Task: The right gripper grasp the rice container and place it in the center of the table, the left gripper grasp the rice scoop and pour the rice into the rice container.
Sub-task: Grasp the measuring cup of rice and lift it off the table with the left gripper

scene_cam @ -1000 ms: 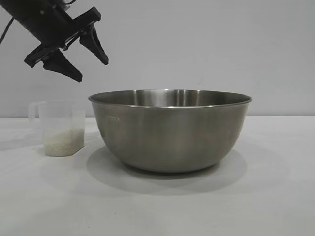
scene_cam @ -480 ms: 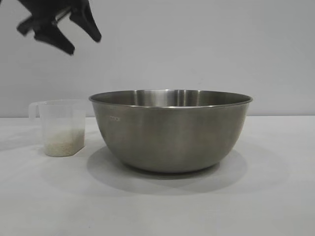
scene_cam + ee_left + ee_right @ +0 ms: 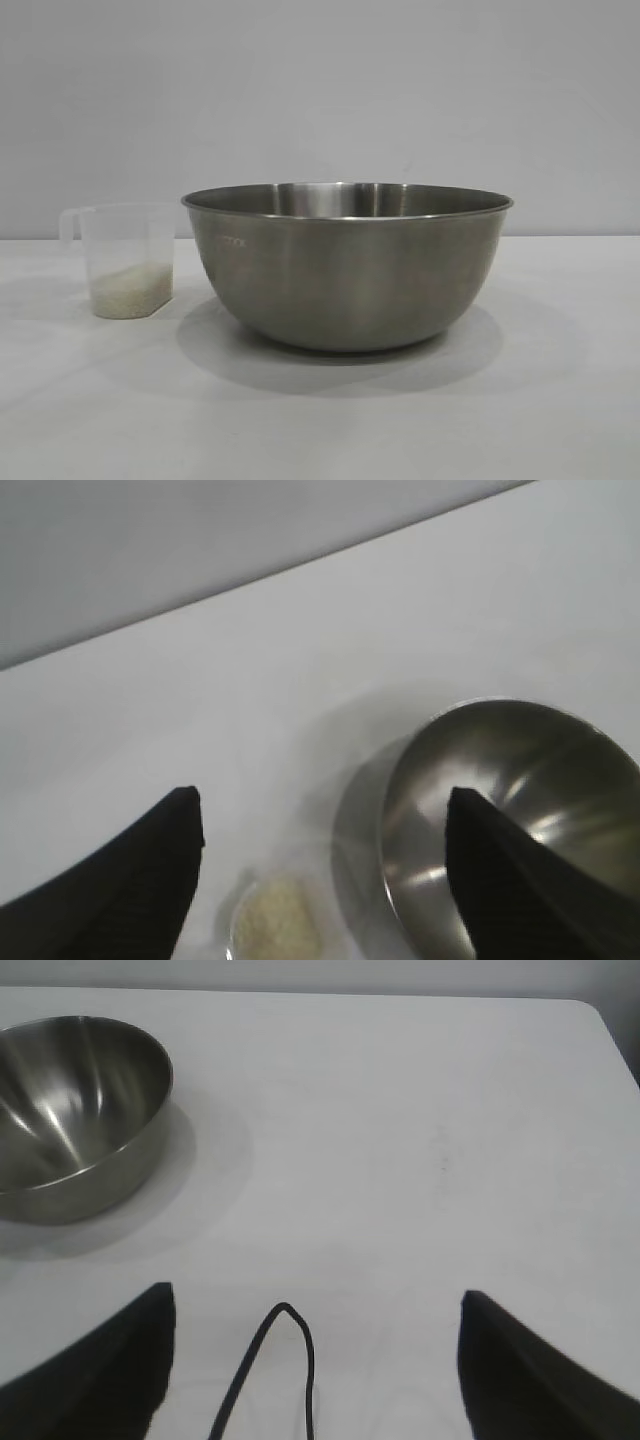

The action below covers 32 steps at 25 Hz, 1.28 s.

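The rice container (image 3: 346,265), a big steel bowl, stands upright in the middle of the white table (image 3: 320,420); it also shows in both wrist views (image 3: 520,810) (image 3: 70,1110). Left of it stands the rice scoop (image 3: 125,260), a clear cup with rice (image 3: 130,290) in its bottom. Neither arm shows in the exterior view. My left gripper (image 3: 320,810) hangs open high above the rice scoop (image 3: 275,925) and the bowl's rim, holding nothing. My right gripper (image 3: 315,1305) is open and empty over bare table, well away from the bowl.
A thin black cable loop (image 3: 280,1360) hangs between the right gripper's fingers. The table's far edge (image 3: 260,575) meets a plain grey wall. A rounded table corner (image 3: 600,1020) lies beyond the right gripper.
The left gripper has risen up and to the left, out of the exterior view. The bowl and the scoop have not moved.
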Tool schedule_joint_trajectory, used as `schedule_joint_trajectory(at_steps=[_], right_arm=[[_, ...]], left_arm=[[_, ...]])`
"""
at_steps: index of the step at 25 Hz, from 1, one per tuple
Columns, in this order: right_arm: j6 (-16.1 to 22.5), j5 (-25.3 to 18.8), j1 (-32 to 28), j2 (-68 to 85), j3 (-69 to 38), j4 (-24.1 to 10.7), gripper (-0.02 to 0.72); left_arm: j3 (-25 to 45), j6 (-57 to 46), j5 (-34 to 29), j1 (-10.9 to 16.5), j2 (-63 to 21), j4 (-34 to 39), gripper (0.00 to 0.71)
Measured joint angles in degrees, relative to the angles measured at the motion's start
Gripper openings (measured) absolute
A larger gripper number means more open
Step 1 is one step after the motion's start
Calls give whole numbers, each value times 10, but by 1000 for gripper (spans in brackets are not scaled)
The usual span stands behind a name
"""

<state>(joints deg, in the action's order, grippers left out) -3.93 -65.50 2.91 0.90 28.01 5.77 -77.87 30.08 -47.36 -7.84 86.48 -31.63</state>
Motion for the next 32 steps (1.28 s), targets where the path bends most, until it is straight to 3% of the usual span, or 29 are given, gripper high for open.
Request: schedule_joint_trajectory(at_steps=[9, 15, 19, 25, 32], right_arm=[[0, 0, 0, 0, 0, 0, 501], [0, 0, 0, 0, 0, 0, 501], [0, 0, 0, 0, 0, 0, 501], [0, 0, 0, 0, 0, 0, 501], [0, 0, 0, 0, 0, 0, 501]], left_arm=[[20, -88, -131, 0, -102, 103, 503], [145, -92, -113, 0, -167, 109, 503], [248, -92, -46, 0, -208, 113, 503], [368, -92, 116, 0, -265, 112, 503], [487, -89, 310, 0, -276, 29, 503]])
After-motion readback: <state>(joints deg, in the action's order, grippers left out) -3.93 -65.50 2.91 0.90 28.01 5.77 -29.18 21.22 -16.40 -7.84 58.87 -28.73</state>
